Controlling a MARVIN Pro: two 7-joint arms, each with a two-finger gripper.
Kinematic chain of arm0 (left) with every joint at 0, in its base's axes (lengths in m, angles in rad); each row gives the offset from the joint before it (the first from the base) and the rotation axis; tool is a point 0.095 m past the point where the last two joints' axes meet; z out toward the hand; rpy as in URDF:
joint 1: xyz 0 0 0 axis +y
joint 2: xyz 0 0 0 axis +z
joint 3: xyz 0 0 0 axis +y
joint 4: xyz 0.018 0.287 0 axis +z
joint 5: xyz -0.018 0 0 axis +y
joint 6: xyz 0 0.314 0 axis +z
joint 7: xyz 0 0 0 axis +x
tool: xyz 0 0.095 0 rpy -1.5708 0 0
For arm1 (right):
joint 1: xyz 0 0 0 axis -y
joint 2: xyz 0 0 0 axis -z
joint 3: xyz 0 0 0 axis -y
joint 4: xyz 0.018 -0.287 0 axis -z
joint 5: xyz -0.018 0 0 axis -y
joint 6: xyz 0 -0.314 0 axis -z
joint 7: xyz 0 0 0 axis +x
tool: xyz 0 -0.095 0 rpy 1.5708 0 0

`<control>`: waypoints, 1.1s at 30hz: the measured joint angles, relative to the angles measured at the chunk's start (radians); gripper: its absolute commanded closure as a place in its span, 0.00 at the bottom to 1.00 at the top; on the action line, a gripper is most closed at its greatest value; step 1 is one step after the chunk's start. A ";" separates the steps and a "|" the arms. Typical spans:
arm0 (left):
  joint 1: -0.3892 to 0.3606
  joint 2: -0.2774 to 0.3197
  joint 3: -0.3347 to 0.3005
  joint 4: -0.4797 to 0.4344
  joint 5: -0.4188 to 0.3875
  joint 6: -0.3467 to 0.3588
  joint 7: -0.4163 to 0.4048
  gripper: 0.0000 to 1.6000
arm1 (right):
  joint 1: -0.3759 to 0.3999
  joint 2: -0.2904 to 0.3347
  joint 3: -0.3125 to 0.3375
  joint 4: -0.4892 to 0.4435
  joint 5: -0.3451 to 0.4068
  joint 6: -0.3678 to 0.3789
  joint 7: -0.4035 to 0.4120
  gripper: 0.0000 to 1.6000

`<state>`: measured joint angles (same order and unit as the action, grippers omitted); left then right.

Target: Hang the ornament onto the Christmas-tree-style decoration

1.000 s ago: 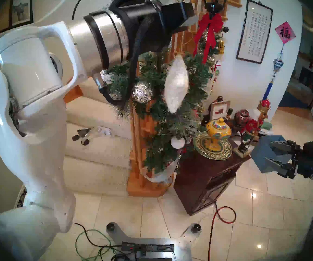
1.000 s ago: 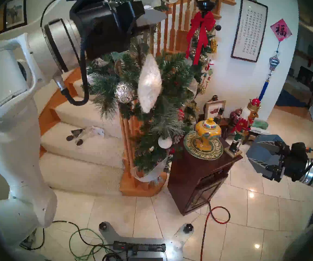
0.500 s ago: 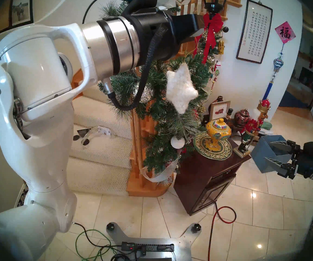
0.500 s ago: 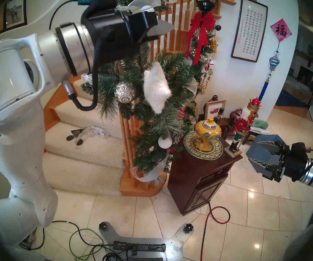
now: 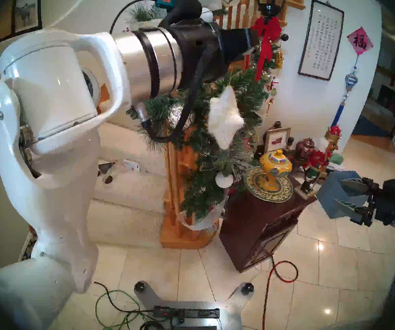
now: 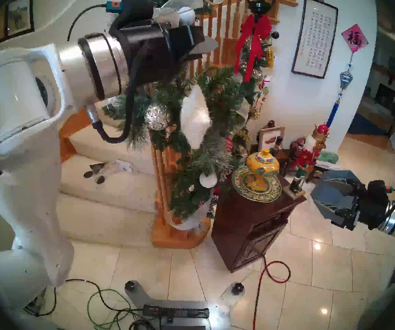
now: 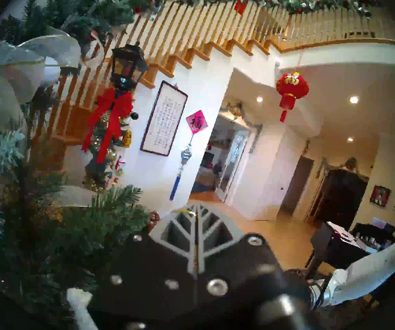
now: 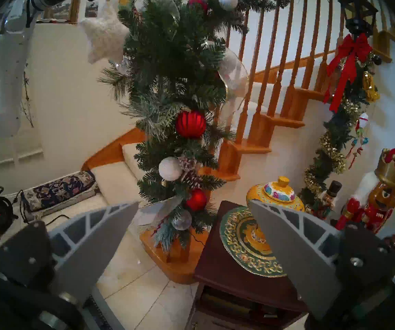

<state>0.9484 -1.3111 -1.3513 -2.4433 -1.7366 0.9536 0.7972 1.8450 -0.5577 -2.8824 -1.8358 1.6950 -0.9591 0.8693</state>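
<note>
The white fuzzy star ornament (image 5: 225, 117) hangs by its thin gold string in front of the green pine garland (image 5: 206, 186), touching its needles. It also shows in the head right view (image 6: 195, 117) and the right wrist view (image 8: 103, 34). My left gripper (image 5: 254, 42) is just above it and to the right, beside the garland's top. In the left wrist view its fingers are pressed together (image 7: 197, 208), with the gold string pinched between them. My right gripper (image 5: 322, 193) is open and empty, low at the right, facing the garland (image 8: 168, 60).
The garland wraps a wooden newel post (image 5: 175, 179) at the foot of carpeted stairs (image 5: 125, 203). It carries a faceted silver ball (image 6: 157, 116) and a white ball (image 5: 224, 179). A dark cabinet (image 5: 258, 217) holds a yellow jar (image 5: 276, 165). A red-bow tinsel swag (image 5: 266, 36) hangs behind.
My left gripper moved right and down beside the garland's top. The star turned from edge-on to nearly face-on and sank a little. The right arm has not moved.
</note>
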 measured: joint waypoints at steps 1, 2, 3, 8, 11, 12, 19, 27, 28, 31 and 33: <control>-0.001 -0.001 0.000 0.000 -0.002 -0.002 0.010 1.00 | 0.000 0.000 0.000 0.000 0.000 0.000 0.000 0.00; -0.003 -0.001 0.000 0.000 -0.003 -0.003 0.018 1.00 | 0.000 0.000 0.000 0.000 0.000 0.000 0.000 0.00; -0.005 -0.003 0.000 0.000 -0.005 -0.005 0.031 1.00 | 0.000 0.000 0.000 0.000 0.000 0.000 0.000 0.00; -0.012 -0.007 0.000 0.000 -0.013 -0.015 0.079 1.00 | 0.000 0.000 0.000 0.000 0.000 0.000 0.000 0.00; -0.016 -0.010 0.000 0.000 -0.018 -0.021 0.095 1.00 | 0.000 0.000 0.000 0.000 0.000 0.000 0.000 0.00; -0.019 -0.011 0.000 0.000 -0.021 -0.024 0.099 1.00 | 0.000 0.000 0.000 0.000 0.000 0.000 0.000 0.00; -0.027 -0.017 0.003 0.000 -0.032 -0.039 0.115 1.00 | 0.000 0.000 0.000 0.000 0.000 0.000 0.000 0.00; -0.034 -0.021 0.012 0.000 -0.044 -0.054 0.133 1.00 | 0.000 0.000 0.000 0.000 0.000 0.000 0.000 0.00; -0.035 -0.021 0.016 0.000 -0.046 -0.057 0.135 1.00 | 0.000 0.000 0.000 0.000 0.000 0.000 0.000 0.00; -0.036 -0.022 0.023 0.000 -0.049 -0.061 0.140 1.00 | 0.000 0.000 0.000 0.000 0.000 0.000 0.000 0.00; -0.037 -0.022 0.032 0.000 -0.052 -0.066 0.145 1.00 | 0.000 0.000 0.000 0.000 0.000 0.000 0.000 0.00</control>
<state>0.9110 -1.3335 -1.3195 -2.4432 -1.7888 0.8873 0.9426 1.8452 -0.5579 -2.8824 -1.8356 1.6953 -0.9591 0.8693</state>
